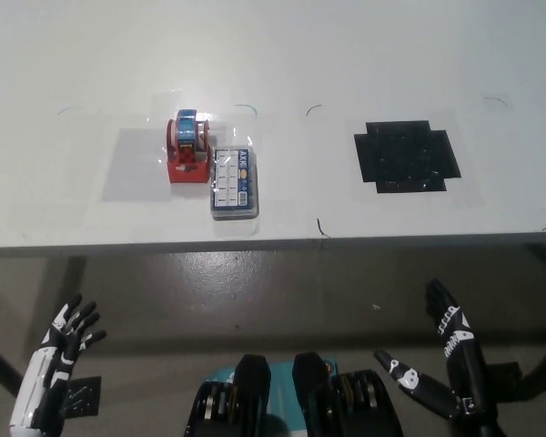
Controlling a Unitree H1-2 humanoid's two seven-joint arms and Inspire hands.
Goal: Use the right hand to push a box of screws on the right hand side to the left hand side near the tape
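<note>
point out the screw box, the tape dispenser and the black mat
box of screws [233, 184], head view, middle of its lid
tape dispenser [187, 151], head view, red body below the blue roll
black mat [406, 156], head view, centre of the mat

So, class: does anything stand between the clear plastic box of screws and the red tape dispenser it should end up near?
Nothing visible does: the clear plastic screw box already lies right beside the red tape dispenser.
</note>
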